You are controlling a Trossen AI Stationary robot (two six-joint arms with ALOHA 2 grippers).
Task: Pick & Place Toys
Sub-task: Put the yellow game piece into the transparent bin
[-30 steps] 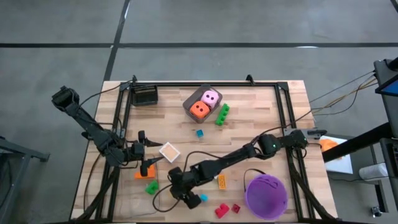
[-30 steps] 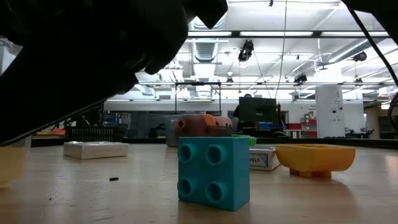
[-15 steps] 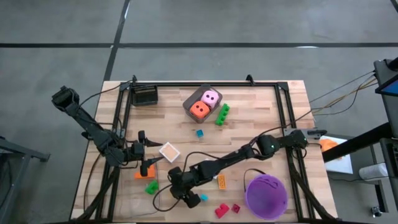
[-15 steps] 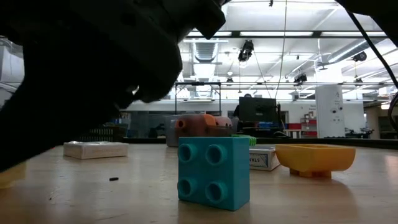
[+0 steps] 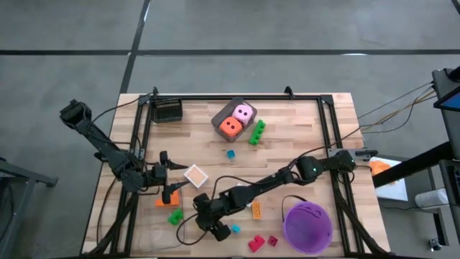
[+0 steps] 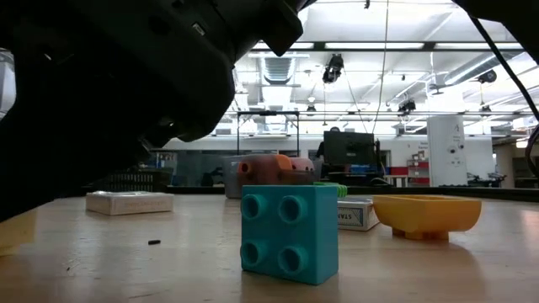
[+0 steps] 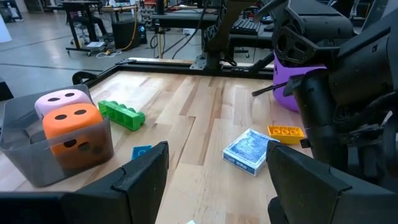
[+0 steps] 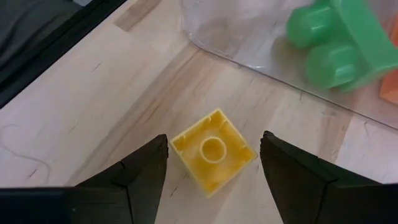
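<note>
Right gripper (image 8: pixel 211 186) hovers open and empty, yellow brick (image 8: pixel 213 150) between its fingers; next, lower and close

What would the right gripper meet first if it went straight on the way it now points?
Most likely the yellow brick: in the right wrist view it lies on the wooden table, centred ahead of the right gripper, whose jaws stand open. How far off it lies is unclear.

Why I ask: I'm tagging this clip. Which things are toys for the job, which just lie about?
Toys: orange die, pink die, long green brick, yellow brick, red brick.
Lying about: purple bucket, clear tray, blue printed box.
</note>
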